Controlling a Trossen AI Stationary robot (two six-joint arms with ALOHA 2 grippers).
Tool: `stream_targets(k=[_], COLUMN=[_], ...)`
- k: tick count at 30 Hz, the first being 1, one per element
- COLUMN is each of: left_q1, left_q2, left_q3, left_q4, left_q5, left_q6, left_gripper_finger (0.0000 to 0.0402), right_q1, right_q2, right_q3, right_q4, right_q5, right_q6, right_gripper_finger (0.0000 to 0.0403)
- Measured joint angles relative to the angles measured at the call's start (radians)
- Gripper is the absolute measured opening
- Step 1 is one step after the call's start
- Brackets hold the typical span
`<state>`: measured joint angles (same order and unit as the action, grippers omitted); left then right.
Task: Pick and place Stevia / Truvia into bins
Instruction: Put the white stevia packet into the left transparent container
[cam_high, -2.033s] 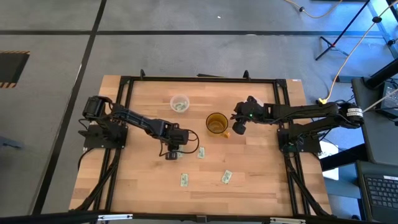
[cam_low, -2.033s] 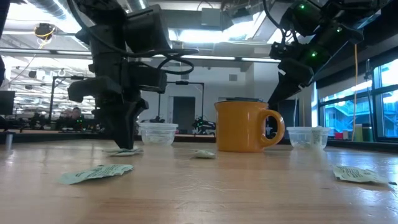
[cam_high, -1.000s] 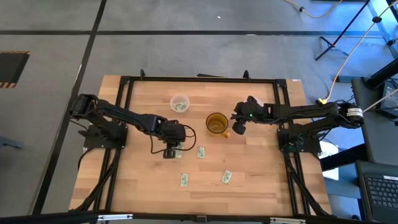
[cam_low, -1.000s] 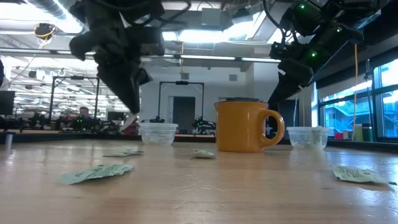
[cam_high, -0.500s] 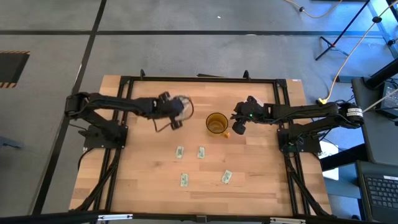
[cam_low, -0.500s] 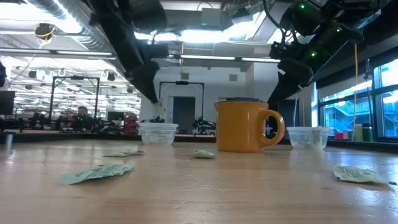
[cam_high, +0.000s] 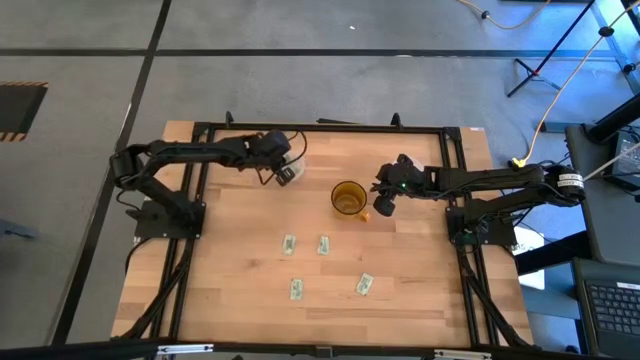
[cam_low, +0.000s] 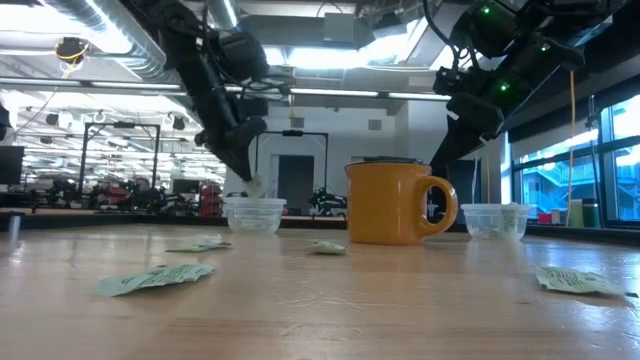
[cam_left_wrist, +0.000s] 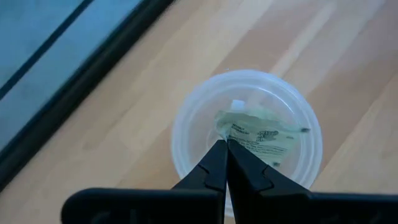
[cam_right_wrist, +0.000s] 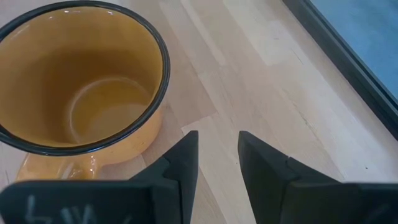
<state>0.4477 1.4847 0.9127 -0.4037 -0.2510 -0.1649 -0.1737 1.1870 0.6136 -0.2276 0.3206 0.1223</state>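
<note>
My left gripper (cam_high: 287, 172) is shut and hangs over the far clear cup (cam_high: 290, 165), holding a white-and-green Stevia packet (cam_low: 256, 187) just above the cup's rim (cam_low: 253, 201). In the left wrist view the packet (cam_left_wrist: 261, 134) shows inside the cup's outline (cam_left_wrist: 186, 118). Several more packets lie flat on the table (cam_high: 289, 244) (cam_high: 323, 244) (cam_high: 296, 289) (cam_high: 364, 285). My right gripper (cam_high: 381, 208) is open and waits beside the amber mug (cam_high: 348, 197). A second clear cup (cam_low: 493, 220) shows in the low view. My left gripper pinches the packet by one end (cam_left_wrist: 221, 138) between its shut fingertips, coming from above and pointing down. The packet is lifted clear of the table and hangs below the fingertips over the cup's mouth.
The amber mug (cam_right_wrist: 81, 81) stands mid-table with its handle toward my right gripper (cam_right_wrist: 214, 152). A black frame (cam_high: 320, 127) runs along the table's far edge close behind the cup. The near half of the table holds only the scattered packets.
My left gripper, having shut on a packet, has risen from the middle of the table and swung toward the far edge until it hangs over the clear cup. The packet has travelled with it, clear of the table. One packet stays where the gripper was.
</note>
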Motion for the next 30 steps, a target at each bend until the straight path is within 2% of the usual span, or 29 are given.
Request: stream_targets(k=[10, 22, 28, 30], left_q1=[0.000, -0.001, -0.011, -0.028], left_q2=[0.063, 0.064, 0.063, 0.053], left_q3=[0.000, 0.003, 0.076, 0.106], left_q4=[0.013, 0.009, -0.010, -0.016], left_q5=[0.009, 0.026, 0.046, 0.085], left_q6=[0.013, 0.031, 0.107, 0.148], left_gripper_finger=[0.0006, 0.0039, 0.0056, 0.0060], right_q1=[0.000, 0.000, 0.000, 0.000], right_q2=[0.000, 0.000, 0.000, 0.000], right_q3=[0.000, 0.000, 0.000, 0.000], right_q4=[0.000, 0.000, 0.000, -0.001], right_q5=[0.000, 0.000, 0.000, 0.000], right_q6=[0.000, -0.001, -0.001, -0.001], right_gripper_finger=[0.0117, 0.0117, 0.0117, 0.0117])
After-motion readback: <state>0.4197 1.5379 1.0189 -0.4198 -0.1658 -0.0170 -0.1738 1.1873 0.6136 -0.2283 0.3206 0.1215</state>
